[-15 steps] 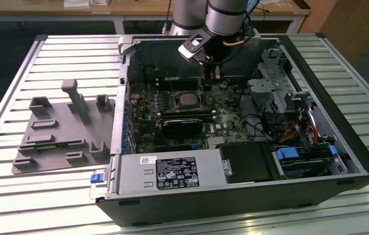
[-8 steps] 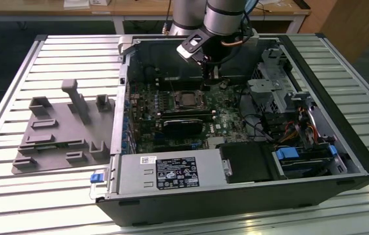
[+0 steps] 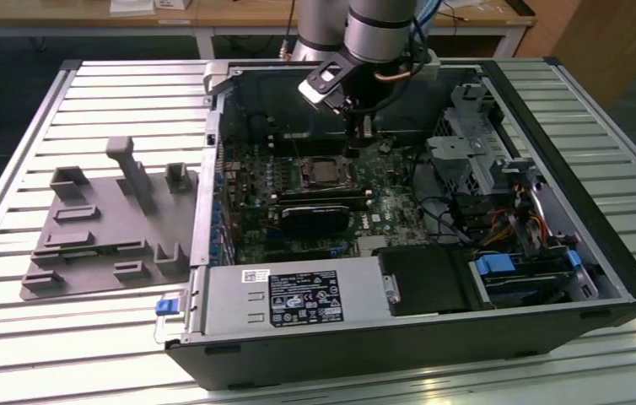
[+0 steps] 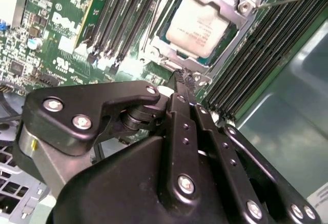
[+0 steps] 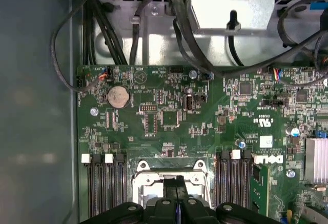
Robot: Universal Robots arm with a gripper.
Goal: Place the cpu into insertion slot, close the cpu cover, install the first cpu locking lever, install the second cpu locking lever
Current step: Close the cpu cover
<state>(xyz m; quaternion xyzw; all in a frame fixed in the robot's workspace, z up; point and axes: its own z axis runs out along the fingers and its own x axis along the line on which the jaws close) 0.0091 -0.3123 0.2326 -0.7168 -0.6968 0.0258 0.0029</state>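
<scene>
Claw (image 4: 183, 78) pinched narrow, tips just beside cpu cover (image 4: 231, 15); cover frames seated cpu (image 4: 197, 29). Exterior view: claw at cpu's 1 o'clock.

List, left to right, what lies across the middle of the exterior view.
Grey moulded fixture → cpu cover → metal drive cage → the computer case's black side wall.
</scene>
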